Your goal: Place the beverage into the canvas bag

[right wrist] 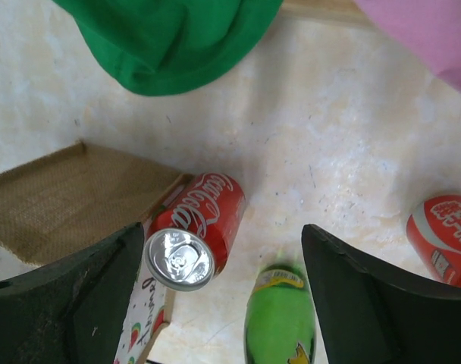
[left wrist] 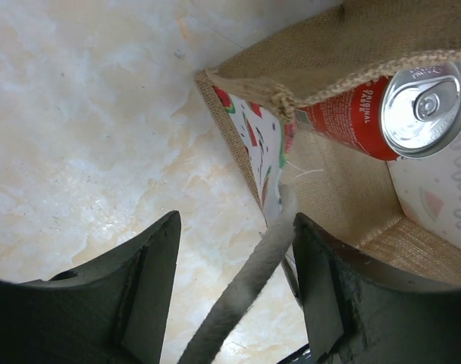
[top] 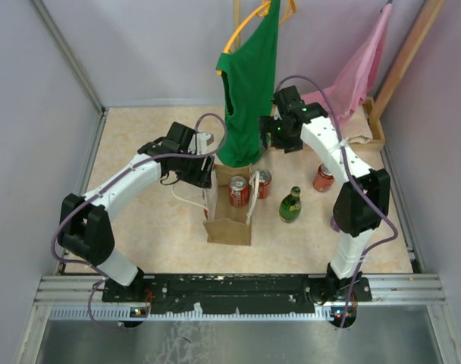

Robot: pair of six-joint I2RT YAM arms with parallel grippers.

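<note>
The tan canvas bag [top: 229,230] stands at the table's centre, with one red can [top: 239,191] upright inside it. A second red can [top: 262,183] stands just outside its right wall, a green bottle [top: 290,205] to the right of that, and a third red can [top: 324,177] further right. My left gripper [top: 207,175] is open at the bag's left wall. In the left wrist view [left wrist: 236,227] its jaws straddle the white rope handle [left wrist: 246,280] without closing; the bag [left wrist: 321,53] and the can inside it [left wrist: 397,106] show there. My right gripper [top: 274,140] is open, empty and raised above the outside can [right wrist: 192,227].
A green shirt [top: 249,83] on a yellow hanger hangs just behind the bag, and a pink cloth [top: 359,68] hangs at back right. A wooden tray [top: 374,136] sits at the right wall. The right wrist view shows the bottle [right wrist: 280,318] and far can [right wrist: 443,235].
</note>
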